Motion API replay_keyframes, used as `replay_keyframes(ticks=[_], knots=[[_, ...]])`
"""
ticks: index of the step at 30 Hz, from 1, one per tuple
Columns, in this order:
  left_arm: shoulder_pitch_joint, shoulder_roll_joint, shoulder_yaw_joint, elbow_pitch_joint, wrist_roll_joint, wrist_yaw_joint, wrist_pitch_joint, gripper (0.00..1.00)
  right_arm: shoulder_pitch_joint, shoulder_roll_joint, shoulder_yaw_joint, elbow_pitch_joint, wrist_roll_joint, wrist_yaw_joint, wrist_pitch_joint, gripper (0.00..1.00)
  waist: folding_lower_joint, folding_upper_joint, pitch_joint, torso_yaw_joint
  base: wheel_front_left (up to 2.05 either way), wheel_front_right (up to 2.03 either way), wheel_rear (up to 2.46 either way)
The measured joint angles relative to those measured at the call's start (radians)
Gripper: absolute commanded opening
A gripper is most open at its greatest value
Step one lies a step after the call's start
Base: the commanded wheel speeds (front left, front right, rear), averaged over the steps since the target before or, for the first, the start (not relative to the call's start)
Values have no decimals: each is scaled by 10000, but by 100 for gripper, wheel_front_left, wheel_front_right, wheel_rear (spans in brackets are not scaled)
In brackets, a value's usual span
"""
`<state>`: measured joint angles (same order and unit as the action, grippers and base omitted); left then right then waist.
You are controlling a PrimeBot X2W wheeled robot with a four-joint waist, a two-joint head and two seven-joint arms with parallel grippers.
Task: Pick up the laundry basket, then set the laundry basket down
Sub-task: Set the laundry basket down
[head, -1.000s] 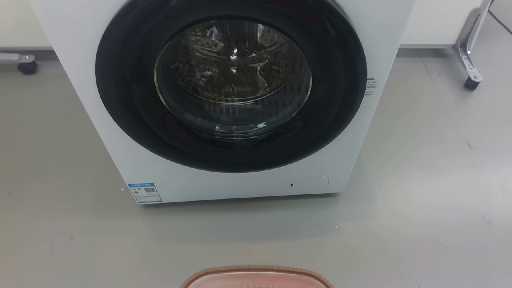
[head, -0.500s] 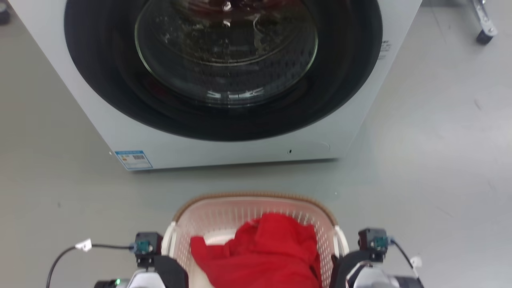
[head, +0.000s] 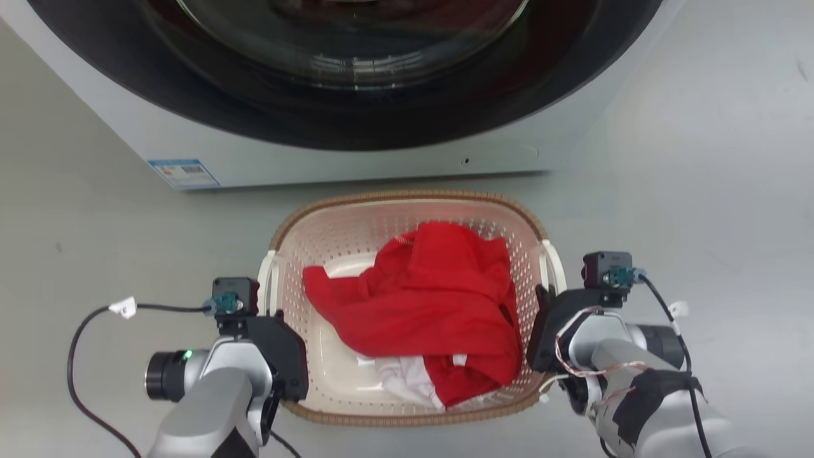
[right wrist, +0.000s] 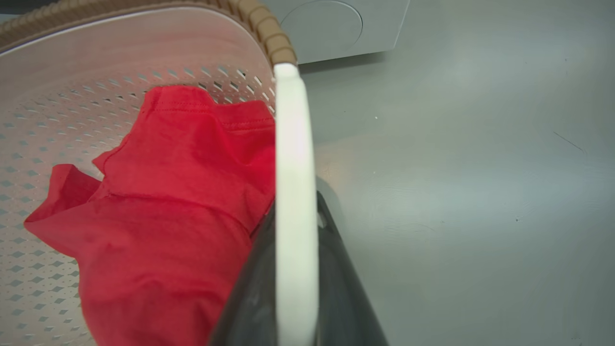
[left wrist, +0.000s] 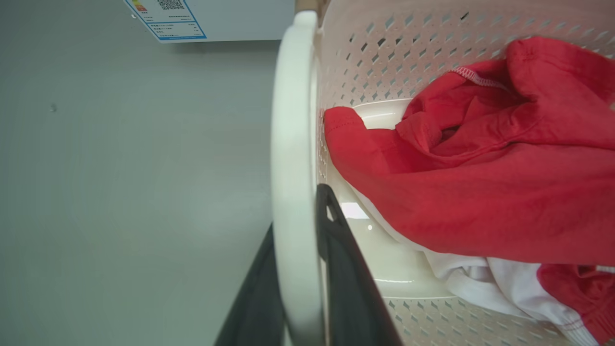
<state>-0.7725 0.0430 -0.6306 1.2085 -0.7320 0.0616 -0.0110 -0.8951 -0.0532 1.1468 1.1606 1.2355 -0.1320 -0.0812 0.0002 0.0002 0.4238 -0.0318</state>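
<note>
Cream-white perforated plastic with a brown woven-look rim: in the head view the laundry basket (head: 407, 194) lies between the two arms. Whether it rests on the grey floor (head: 699, 191) or is just clear of it cannot be told. The left end effector (head: 276, 321) is at the basket's left handle (head: 266, 280) and the right end effector (head: 544, 305) at the right handle (head: 554, 264). The washing machine (head: 381, 164) stands beyond both, near the basket's far rim. Between the end effectors a red garment (head: 432, 299) lies in the basket over a white garment (head: 407, 381).

Left wrist view: the two dark fingers (left wrist: 346, 269) are set narrow and clamp the white handle, one on its outer face and one on its inner face. The red garment lies to the right of the fingers, with the white one under it. A blue-bordered label (left wrist: 166, 19) on the machine shows ahead and to the left.

Right wrist view: the fingers (right wrist: 336, 288) likewise pinch the white handle from both sides. The red garment lies to their left and bare floor to their right. The machine's round flap (right wrist: 322, 24) is ahead.
</note>
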Motion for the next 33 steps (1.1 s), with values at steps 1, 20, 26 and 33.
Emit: replay_keyframes(ticks=[1,20,26,33], knots=[[-106,0,6,-25,2,12,-8,0,-133,-2,-2,44,-46,0,-12,0,0,0,146,3,0,0,0],[-2085,67,130,-180,146,272,-403,0,-2207,-69,-8,245,-408,0,-445,0,0,1,2910,119,0,0,0],[-2533,77,150,-180,226,303,-512,0,-2618,-84,13,355,-500,0,-616,0,-1,0,3499,163,0,0,0],[-2713,146,159,-121,376,351,-623,0,-2865,-86,165,374,-598,17,-706,0,-1,0,4012,271,0,0,0]])
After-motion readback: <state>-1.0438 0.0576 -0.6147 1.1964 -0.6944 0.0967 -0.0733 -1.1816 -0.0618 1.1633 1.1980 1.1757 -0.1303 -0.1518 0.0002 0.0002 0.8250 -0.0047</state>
